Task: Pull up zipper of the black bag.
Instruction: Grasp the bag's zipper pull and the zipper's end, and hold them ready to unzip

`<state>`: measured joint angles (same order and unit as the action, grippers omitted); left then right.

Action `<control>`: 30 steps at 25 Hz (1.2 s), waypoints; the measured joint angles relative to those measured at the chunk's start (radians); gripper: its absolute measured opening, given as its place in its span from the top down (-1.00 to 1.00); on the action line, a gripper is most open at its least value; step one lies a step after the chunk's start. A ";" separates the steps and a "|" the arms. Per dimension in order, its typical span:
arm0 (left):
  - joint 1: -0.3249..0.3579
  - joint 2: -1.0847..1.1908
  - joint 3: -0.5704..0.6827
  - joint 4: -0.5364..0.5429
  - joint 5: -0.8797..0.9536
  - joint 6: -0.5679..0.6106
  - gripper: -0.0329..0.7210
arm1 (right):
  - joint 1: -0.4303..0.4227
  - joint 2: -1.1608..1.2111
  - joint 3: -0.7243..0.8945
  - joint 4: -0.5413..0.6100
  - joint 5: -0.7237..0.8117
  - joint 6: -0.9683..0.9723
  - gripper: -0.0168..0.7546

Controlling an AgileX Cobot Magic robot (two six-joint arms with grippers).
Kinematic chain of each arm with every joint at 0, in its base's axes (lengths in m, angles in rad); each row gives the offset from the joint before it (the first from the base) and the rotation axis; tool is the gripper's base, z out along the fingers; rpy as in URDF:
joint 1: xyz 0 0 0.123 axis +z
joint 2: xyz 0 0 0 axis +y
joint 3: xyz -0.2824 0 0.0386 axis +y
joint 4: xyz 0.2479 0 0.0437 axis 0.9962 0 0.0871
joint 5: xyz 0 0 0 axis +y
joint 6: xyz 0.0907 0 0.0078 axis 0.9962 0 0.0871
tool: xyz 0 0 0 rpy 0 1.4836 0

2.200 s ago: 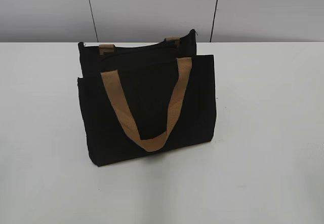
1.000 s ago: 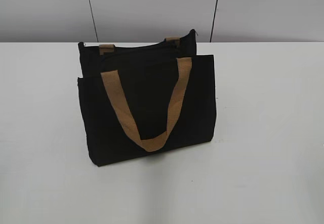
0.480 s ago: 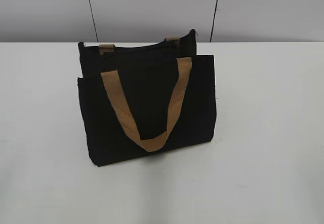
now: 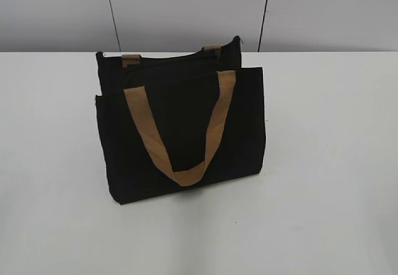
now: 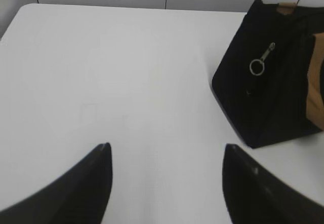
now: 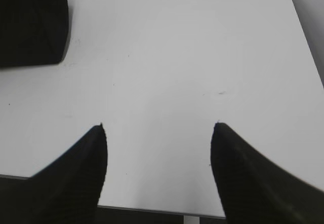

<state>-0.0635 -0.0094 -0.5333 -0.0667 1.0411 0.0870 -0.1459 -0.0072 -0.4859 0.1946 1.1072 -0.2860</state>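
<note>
The black bag [image 4: 180, 132] stands upright on the white table [image 4: 323, 163], its tan strap handle [image 4: 183, 135] hanging down the front. The zipper line [image 4: 168, 59] runs along its top edge. In the left wrist view the bag's end [image 5: 263, 92] is at the upper right, with the silvery zipper pull and its ring [image 5: 258, 66] hanging on it. My left gripper [image 5: 167, 150] is open and empty, over bare table left of the bag. My right gripper [image 6: 158, 127] is open and empty; a bag corner [image 6: 31, 21] shows at its upper left. Neither gripper shows in the exterior view.
A grey panelled wall [image 4: 186, 10] stands behind the table's far edge. The table's near edge [image 6: 162, 211] shows just under my right gripper. The table's left far corner [image 5: 25, 8] shows in the left wrist view.
</note>
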 joint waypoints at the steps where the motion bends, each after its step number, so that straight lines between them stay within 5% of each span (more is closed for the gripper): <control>1: 0.000 0.000 -0.007 0.007 -0.037 0.000 -0.43 | 0.000 0.000 0.000 0.000 0.000 0.000 -0.34; 8: -0.006 0.088 -0.008 0.067 -0.501 0.000 -0.42 | 0.000 0.000 0.000 0.000 0.000 0.000 -0.34; 19: -0.036 0.468 0.376 0.160 -1.415 0.000 -0.39 | 0.000 0.000 0.000 0.000 0.000 0.000 -0.34; 30: -0.036 1.058 0.344 0.365 -1.721 -0.131 -0.39 | 0.000 0.000 0.000 0.000 0.000 0.000 -0.34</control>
<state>-0.0992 1.0489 -0.1897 0.2985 -0.6799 -0.0439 -0.1459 -0.0072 -0.4859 0.1946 1.1072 -0.2860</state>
